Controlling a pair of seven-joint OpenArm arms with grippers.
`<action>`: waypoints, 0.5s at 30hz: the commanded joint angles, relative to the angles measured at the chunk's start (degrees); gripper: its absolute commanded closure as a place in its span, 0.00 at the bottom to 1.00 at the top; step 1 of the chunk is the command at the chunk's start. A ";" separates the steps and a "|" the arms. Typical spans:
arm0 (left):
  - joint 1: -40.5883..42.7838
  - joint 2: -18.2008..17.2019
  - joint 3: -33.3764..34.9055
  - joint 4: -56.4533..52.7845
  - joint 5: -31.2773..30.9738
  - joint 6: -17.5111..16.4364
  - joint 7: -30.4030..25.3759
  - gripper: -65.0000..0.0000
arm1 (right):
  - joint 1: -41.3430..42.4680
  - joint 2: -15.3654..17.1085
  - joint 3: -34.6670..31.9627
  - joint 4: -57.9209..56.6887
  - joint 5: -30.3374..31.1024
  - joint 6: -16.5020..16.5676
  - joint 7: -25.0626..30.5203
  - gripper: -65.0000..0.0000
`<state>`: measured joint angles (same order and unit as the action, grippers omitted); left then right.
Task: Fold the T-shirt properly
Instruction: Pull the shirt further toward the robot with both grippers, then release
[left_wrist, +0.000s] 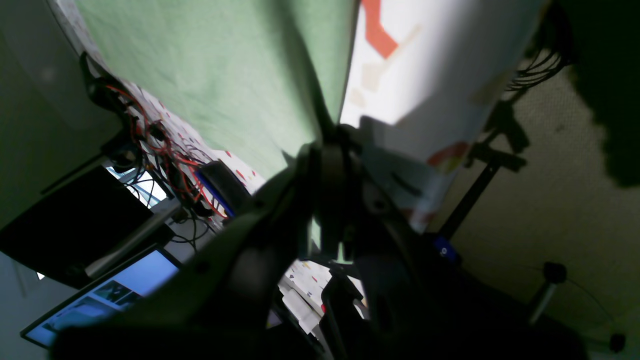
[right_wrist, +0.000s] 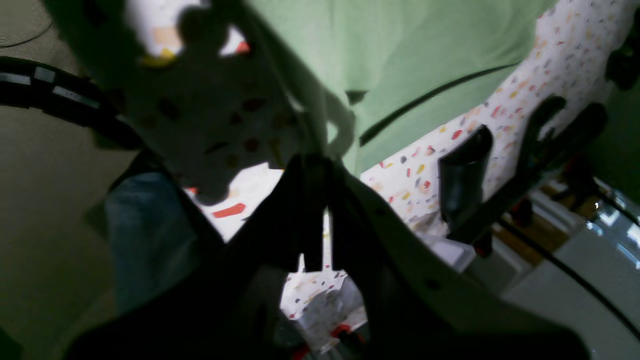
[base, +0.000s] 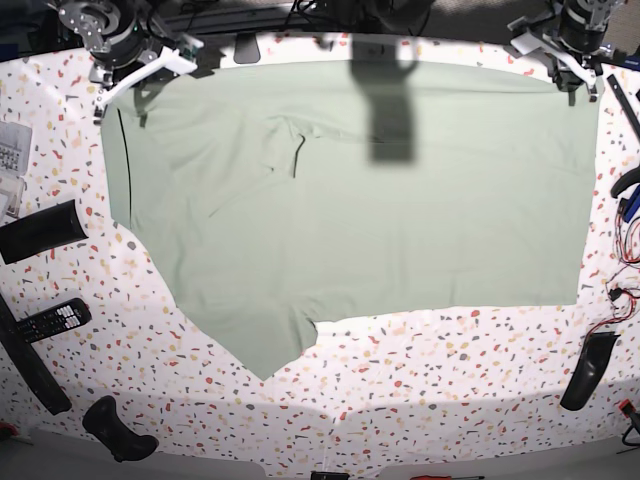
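The pale green T-shirt (base: 400, 210) lies spread flat on the speckled table (base: 450, 380), with a sleeve point toward the front and its dark neckline trim (base: 120, 150) at the left. My right gripper (base: 135, 75) is at the shirt's far left corner. In the right wrist view its jaws (right_wrist: 320, 162) are closed on the cloth's edge (right_wrist: 400, 60). My left gripper (base: 572, 62) is at the far right corner. In the left wrist view it (left_wrist: 330, 145) is closed on the shirt's edge (left_wrist: 210, 70).
A black case (base: 40, 230), a remote (base: 55, 318) and a black handle (base: 118, 428) lie along the table's left side. A black tool (base: 587, 370) and red wires (base: 625, 285) sit at the right edge. A monitor (left_wrist: 110, 295) stands beyond the table.
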<state>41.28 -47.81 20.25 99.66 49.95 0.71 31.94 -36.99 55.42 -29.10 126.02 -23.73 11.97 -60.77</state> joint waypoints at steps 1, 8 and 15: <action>0.35 -0.94 -0.28 0.52 0.13 0.42 1.09 1.00 | -0.04 1.09 0.57 0.90 -0.55 -0.37 -1.03 1.00; 0.35 -0.94 -0.26 0.59 0.15 0.42 3.50 0.79 | -0.02 1.09 0.57 0.90 -0.07 -0.37 -1.16 0.81; 0.35 -0.94 -0.26 3.56 0.13 0.44 15.98 0.54 | -0.04 1.09 0.57 1.55 -0.07 -0.37 -1.18 0.74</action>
<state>41.41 -47.79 20.25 102.26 49.32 0.30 47.81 -36.99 55.44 -29.04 126.32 -22.72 11.97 -61.63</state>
